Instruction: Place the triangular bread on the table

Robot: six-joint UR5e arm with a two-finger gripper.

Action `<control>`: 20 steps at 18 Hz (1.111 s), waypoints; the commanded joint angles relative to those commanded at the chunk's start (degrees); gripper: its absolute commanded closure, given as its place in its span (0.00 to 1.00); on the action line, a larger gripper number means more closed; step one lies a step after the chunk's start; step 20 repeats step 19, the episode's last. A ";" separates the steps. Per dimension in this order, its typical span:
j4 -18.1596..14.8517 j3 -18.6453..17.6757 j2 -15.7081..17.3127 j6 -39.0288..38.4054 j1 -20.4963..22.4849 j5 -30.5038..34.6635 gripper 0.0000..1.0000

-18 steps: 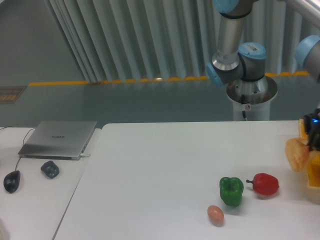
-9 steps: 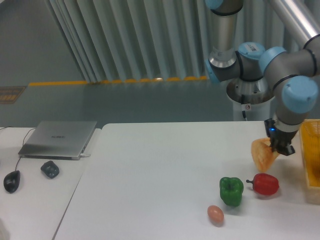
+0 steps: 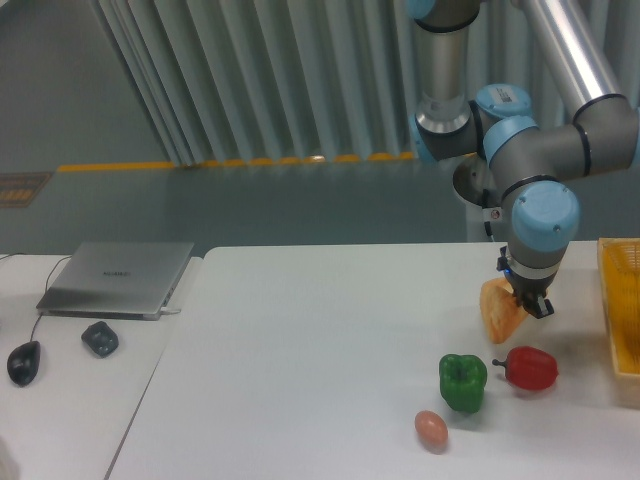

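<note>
The triangular bread [image 3: 498, 312], an orange-tan wedge, hangs just above the white table [image 3: 300, 350] at the right side. My gripper [image 3: 524, 299] points down and is shut on the bread's right edge. The wedge hangs a little up and left of the red pepper [image 3: 530, 368]. Whether its lower tip touches the tabletop cannot be told.
A green pepper [image 3: 462, 382] and a pinkish egg [image 3: 431, 429] lie in front of the bread. A yellow basket [image 3: 622, 320] stands at the right edge. On the side desk at left are a grey laptop [image 3: 118, 277], a mouse [image 3: 24, 362] and a small dark object [image 3: 100, 338].
The arm has carried the bread leftward from the yellow basket at the right edge and out over the table, ending lower, close to the red pepper.
</note>
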 joint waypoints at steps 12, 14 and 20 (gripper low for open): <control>11.40 4.65 1.40 -0.62 -0.09 3.16 0.00; 16.14 5.10 1.67 -1.05 -0.18 2.64 0.00; 19.51 5.01 1.84 -0.53 1.04 1.76 0.00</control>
